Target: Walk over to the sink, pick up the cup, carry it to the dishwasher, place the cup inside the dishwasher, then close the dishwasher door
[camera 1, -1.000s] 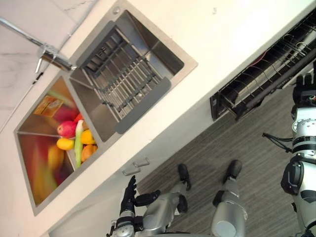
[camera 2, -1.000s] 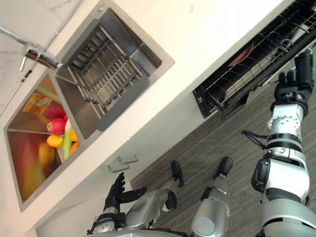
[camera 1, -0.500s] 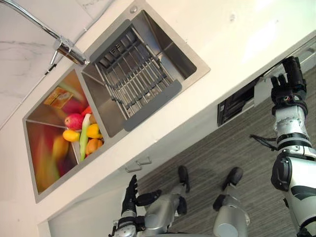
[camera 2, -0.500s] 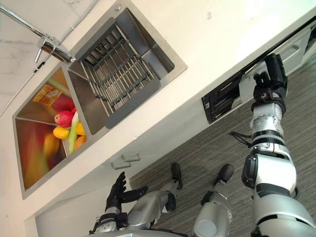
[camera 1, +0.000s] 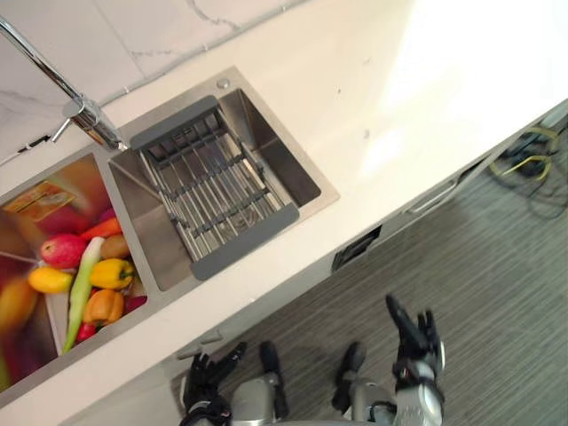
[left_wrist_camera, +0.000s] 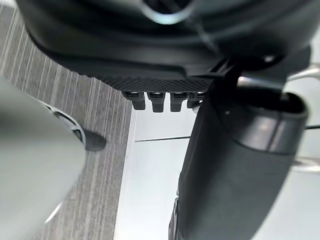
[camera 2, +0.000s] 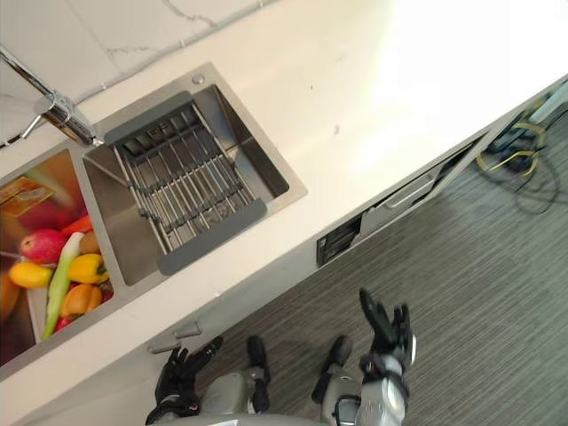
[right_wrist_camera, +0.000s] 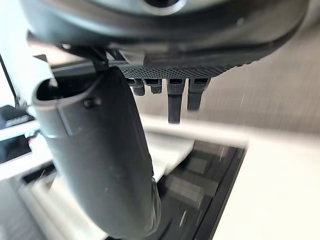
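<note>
Grey floor lies under my right hand, fingers spread and empty. It has drawn back from the dishwasher, whose rack stood out a second ago. Now just a dark slit remains. The cup, I judge, is inside. My left hand hangs loose and empty.

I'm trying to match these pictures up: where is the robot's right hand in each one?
Left eye view: right hand near the bottom edge, right of centre, fingers straight.
Right eye view: same hand, bottom, right of centre.
Right wrist view: the dark bulk seen from very close.
Left wrist view: that dark hand is the left hand.
Shared landmark: the rack in the sink, in both eye views.
</note>
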Motion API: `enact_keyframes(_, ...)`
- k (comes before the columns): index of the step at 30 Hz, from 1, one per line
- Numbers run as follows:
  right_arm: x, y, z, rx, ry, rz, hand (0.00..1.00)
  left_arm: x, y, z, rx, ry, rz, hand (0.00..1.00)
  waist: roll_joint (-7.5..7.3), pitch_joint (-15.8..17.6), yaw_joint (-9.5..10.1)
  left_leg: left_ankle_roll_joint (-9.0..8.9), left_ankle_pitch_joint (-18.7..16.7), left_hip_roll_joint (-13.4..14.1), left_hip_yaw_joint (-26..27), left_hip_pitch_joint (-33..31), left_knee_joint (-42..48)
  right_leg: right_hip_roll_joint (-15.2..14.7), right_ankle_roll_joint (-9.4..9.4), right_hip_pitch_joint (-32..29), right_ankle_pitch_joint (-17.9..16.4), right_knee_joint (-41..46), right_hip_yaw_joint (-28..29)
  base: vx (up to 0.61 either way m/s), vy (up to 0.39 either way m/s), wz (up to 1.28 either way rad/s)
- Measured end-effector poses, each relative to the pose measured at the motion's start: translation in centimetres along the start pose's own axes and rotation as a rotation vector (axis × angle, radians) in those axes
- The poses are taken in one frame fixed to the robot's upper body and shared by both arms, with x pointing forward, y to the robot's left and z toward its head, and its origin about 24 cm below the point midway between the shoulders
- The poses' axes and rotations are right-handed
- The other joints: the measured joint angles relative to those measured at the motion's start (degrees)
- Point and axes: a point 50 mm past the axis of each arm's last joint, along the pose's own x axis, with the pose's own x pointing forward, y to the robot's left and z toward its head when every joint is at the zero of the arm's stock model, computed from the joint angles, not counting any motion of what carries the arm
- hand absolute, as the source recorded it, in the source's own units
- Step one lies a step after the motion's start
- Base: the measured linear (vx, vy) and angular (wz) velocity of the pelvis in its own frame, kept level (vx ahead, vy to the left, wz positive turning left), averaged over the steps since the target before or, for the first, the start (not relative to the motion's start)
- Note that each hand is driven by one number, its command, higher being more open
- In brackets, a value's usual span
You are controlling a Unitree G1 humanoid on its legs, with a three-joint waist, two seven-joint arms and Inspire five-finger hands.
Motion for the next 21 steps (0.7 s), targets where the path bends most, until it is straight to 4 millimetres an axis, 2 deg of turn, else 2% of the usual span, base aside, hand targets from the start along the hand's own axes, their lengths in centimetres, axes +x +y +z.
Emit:
enact_keyframes(1, -0.1, -0.8, -0.5, -0.060, 0.030, -0.026, 1.00, 0.1, 0.4, 0.2, 0.009, 0.002, 0.011, 1.00, -0.85, -0.6, 0.15, 0.06, 0.0, -0.4, -0.2, 1.1, -0.6, -0.3, 0.27, 0.9, -0.2, 0.2, -0.1, 0.05, 0.051, 0.10)
enact_keyframes(4, -0.2, -2.4, -1.2, -0.183, 0.128, -0.068, 1.00, 0.2, 0.7, 0.2, 0.027, 0.021, 0.016, 1.00, -2.06, -1.5, 0.27, 0.73, -0.3, -1.3, -1.9, 3.0, -1.2, -1.9, 1.12, 2.5, -1.9, 3.0, -1.4, 0.02, 0.067, 0.32)
enact_keyframes(6, -0.8, -4.1, -2.6, -0.231, 0.270, -0.125, 1.00, 0.3, 1.1, 0.4, 0.093, 0.033, 0.017, 1.00, -3.17, -3.1, 0.20, 1.71, -1.1, -2.6, -5.3, 3.9, -1.2, -5.0, 1.89, 3.0, -4.9, 9.7, -3.5, 0.02, 0.116, 0.70)
enact_keyframes(8, -1.3, -4.5, -3.6, -0.241, 0.351, -0.148, 1.00, 0.3, 1.0, 0.2, 0.122, 0.052, 0.012, 1.00, -3.27, -3.6, -0.03, 2.18, -1.4, -2.7, -8.0, 4.5, -1.2, -6.0, 1.78, 3.1, -4.9, 14.5, -2.7, 0.03, 0.112, 0.76)
enact_keyframes(11, -1.5, -4.3, -4.1, -0.264, 0.391, -0.140, 1.00, 0.5, 1.9, 0.6, 0.171, 0.068, 0.035, 1.00, -4.45, -4.3, -0.68, 2.49, -1.3, -2.8, -13.6, 4.7, -1.2, -5.1, 0.25, 3.0, -3.8, 18.4, 7.0, 0.05, 0.094, 0.78)
enact_keyframes(12, -1.5, -4.2, -4.2, -0.278, 0.390, -0.128, 1.00, 0.5, 2.2, 0.5, 0.180, 0.081, 0.050, 1.00, -4.15, -4.3, -1.29, 2.98, -0.9, -1.8, -16.3, 4.7, -1.2, -3.5, -0.97, 2.7, -4.8, 18.6, 11.1, 0.06, -0.001, 0.88)
enact_keyframes(13, -1.6, -4.0, -4.3, -0.286, 0.391, -0.120, 1.00, 0.6, 2.4, 0.7, 0.192, 0.080, 0.060, 1.00, -4.38, -4.4, -1.61, 2.91, -0.8, -1.4, -17.3, 4.5, -1.2, -1.7, -0.93, 3.1, -6.6, 16.4, 14.0, 0.06, -0.096, 0.84)
enact_keyframes(14, -1.6, -3.6, -4.4, -0.320, 0.386, -0.095, 1.00, 0.7, 2.9, 1.0, 0.208, 0.081, 0.073, 1.00, -5.24, -4.2, -1.71, 2.67, -0.6, -1.3, -19.3, 4.3, -1.2, 1.4, -0.27, 4.0, -8.7, 10.9, 19.0, 0.03, -0.161, 0.78)
enact_keyframes(15, -1.7, -3.3, -4.6, -0.354, 0.386, -0.074, 1.00, 0.8, 3.5, 1.5, 0.214, 0.076, 0.093, 1.00, -7.56, -4.2, -1.58, 2.46, -0.5, -3.1, -20.5, 3.9, -1.2, 2.3, -0.07, 4.8, -9.6, 6.0, 22.6, 0.03, -0.164, 0.77)
enact_keyframes(16, -1.8, -3.1, -4.8, -0.364, 0.388, -0.066, 1.00, 1.0, 3.7, 2.0, 0.210, 0.066, 0.106, 1.00, -9.36, -4.1, -1.54, 2.35, -0.3, -5.0, -20.8, 3.9, -1.2, 1.7, 1.23, 4.8, -8.7, 5.1, 24.7, 0.05, -0.154, 0.81)
enact_keyframes(17, -1.8, -3.2, -4.8, -0.374, 0.393, -0.067, 1.00, 1.1, 3.4, 1.9, 0.195, 0.078, 0.119, 1.00, -9.04, -3.7, -1.80, 2.34, -0.1, -5.1, -21.9, 4.7, -1.2, 1.3, 1.80, 5.5, -9.3, 7.0, 23.1, 0.10, -0.096, 0.65)
enact_keyframes(18, -1.7, -3.3, -4.6, -0.395, 0.381, -0.068, 1.00, 0.9, 3.1, 1.4, 0.149, 0.079, 0.128, 1.00, -8.65, -3.4, -1.22, 2.15, 0.0, -5.2, -21.6, 5.7, -1.2, 0.6, 1.63, 5.6, -11.3, 9.2, 22.5, 0.13, -0.068, 0.54)
enact_keyframes(19, -1.6, -3.2, -4.5, -0.401, 0.379, -0.064, 1.00, 0.9, 3.1, 1.3, 0.140, 0.078, 0.134, 1.00, -8.01, -3.6, -0.89, 2.11, 0.0, -5.2, -22.0, 6.2, -1.2, 0.6, 1.69, 6.7, -11.3, 9.3, 21.9, 0.12, -0.024, 0.25)
enact_keyframes(21, -1.6, -2.4, -4.7, -0.425, 0.377, -0.028, 1.00, 0.8, 3.0, 1.2, 0.141, 0.075, 0.133, 1.00, -7.90, -3.7, -0.78, 2.06, -0.2, -5.0, -22.1, 6.8, -0.9, 0.8, 2.11, 8.1, -11.0, 8.9, 21.6, 0.08, -0.026, 0.14)
